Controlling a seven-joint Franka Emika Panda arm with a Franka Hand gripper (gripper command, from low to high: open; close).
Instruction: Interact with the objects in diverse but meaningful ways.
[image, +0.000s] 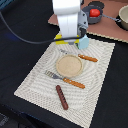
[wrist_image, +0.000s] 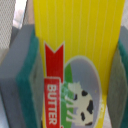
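With its green-padded gripper (wrist_image: 70, 65) clamped on the flat yellow rectangular butter box (wrist_image: 75, 45) just beyond the round wooden plate (image: 68, 65), the arm should bring it over the plate and lower it, keeping squeeze steady.

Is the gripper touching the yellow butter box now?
Touching. The wrist view shows the yellow butter box filling the space between the gripper pads, and its side edges meet the green pad faces with no visible gap.
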